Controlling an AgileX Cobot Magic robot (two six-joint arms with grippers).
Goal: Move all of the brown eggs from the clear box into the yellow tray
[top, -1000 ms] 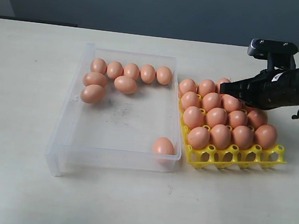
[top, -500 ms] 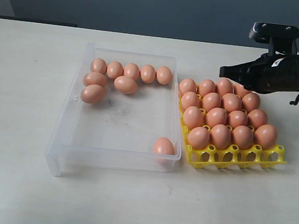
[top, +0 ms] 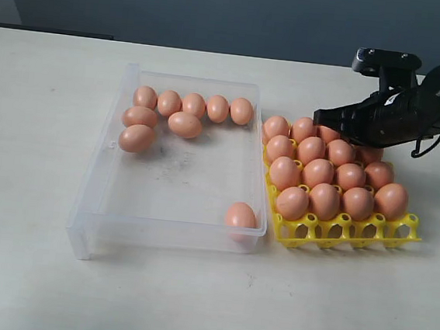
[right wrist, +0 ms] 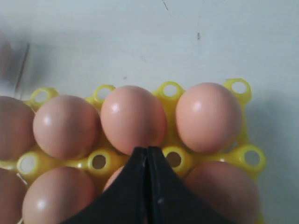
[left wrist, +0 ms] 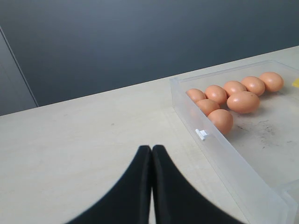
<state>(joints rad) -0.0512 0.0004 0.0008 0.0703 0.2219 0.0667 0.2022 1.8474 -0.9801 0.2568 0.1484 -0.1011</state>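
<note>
Several brown eggs [top: 185, 124] lie at the far left of the clear box [top: 168, 235], and one more egg [top: 240, 214] rests in its near right corner. The yellow tray [top: 330, 232] right of the box holds several eggs [top: 318, 172]. My right gripper [top: 318, 114] hovers shut and empty over the tray's far rows. Its wrist view has the shut tips [right wrist: 147, 149] just above an egg [right wrist: 133, 116] seated in the tray [right wrist: 77, 162]. My left gripper [left wrist: 151, 148] is shut and empty over bare table, beside the box wall [left wrist: 224, 154] and its eggs [left wrist: 242, 101]; the exterior view does not show it.
The box and tray sit side by side on a pale table [top: 30, 271]. A small white latch [left wrist: 201, 134] sticks out from the box's outer wall. A dark wall [top: 219, 9] runs behind the table's far edge.
The right gripper lifted off the tray's far eggs, then shifted a little left and down. No egg in the box or tray has moved.
</note>
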